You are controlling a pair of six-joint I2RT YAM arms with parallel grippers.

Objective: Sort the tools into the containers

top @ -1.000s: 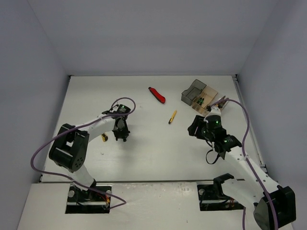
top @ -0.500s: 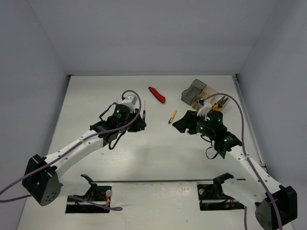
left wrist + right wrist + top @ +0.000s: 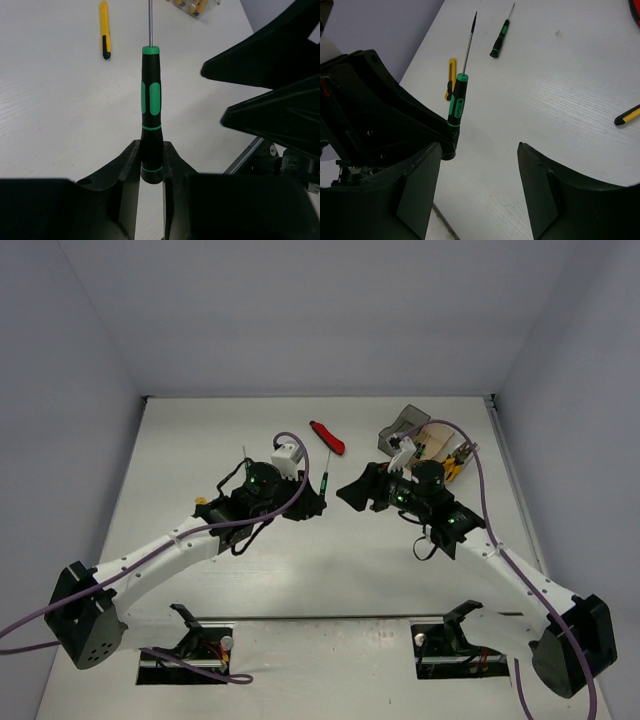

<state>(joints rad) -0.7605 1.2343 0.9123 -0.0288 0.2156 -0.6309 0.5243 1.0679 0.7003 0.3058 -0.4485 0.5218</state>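
My left gripper (image 3: 151, 147) is shut on the butt of a black screwdriver with green marks (image 3: 151, 95), its shaft pointing away over mid-table (image 3: 323, 485). My right gripper (image 3: 480, 145) stands open just to the right of it (image 3: 352, 495), facing the left gripper (image 3: 312, 508), with nothing between its fingers. A red utility knife (image 3: 327, 437) lies behind them. A yellow utility knife (image 3: 104, 29) lies on the table. A second screwdriver (image 3: 500, 37) lies at the left. The dark grey bin (image 3: 403, 424), the tan bin (image 3: 434, 438) and the clear bin (image 3: 460, 455) stand at the back right, partly hidden by the right arm.
A yellow-and-black tool (image 3: 451, 80) lies on the table beside the left arm (image 3: 201, 502). Yellow-handled pliers (image 3: 194, 5) lie in the clear bin. Grey walls close the table on three sides.
The left arm swung from the left of the table to the middle, carrying the screwdriver. The right gripper moved left from the bins toward it.
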